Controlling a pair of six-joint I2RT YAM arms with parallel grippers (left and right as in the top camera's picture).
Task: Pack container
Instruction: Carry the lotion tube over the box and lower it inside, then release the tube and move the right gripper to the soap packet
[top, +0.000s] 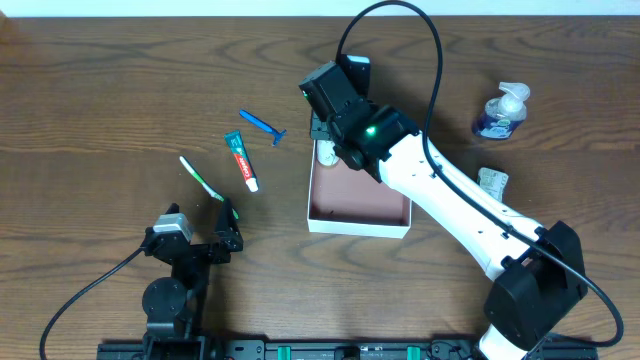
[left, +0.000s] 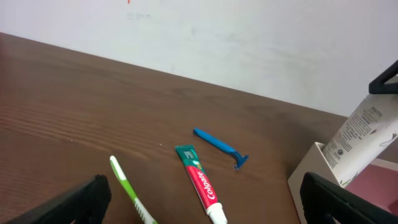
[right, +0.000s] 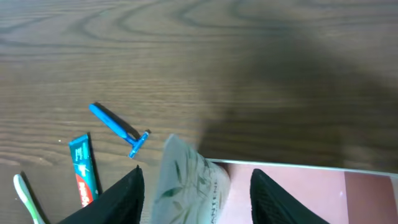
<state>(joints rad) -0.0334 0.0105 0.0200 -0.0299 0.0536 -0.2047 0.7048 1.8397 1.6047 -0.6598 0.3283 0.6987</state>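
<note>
The container (top: 358, 227) is a shallow white-walled box with a reddish-brown inside, at mid-table; it also shows in the right wrist view (right: 311, 193) and the left wrist view (left: 308, 171). My right gripper (top: 324, 130) (right: 196, 199) hovers over its far-left corner, fingers spread wide. A white printed tube (right: 189, 186) (left: 364, 140) stands tilted between them, its lower end in that corner. My left gripper (top: 200, 228) (left: 199, 208) is open and empty, low at the near left.
Left of the container lie a green toothbrush (top: 200, 178) (left: 127, 190), a Colgate toothpaste tube (top: 241, 160) (left: 200, 182) and a blue razor (top: 262, 126) (left: 221, 148) (right: 118, 127). A blue pump bottle (top: 503, 112) and a small packet (top: 492, 181) sit at the right.
</note>
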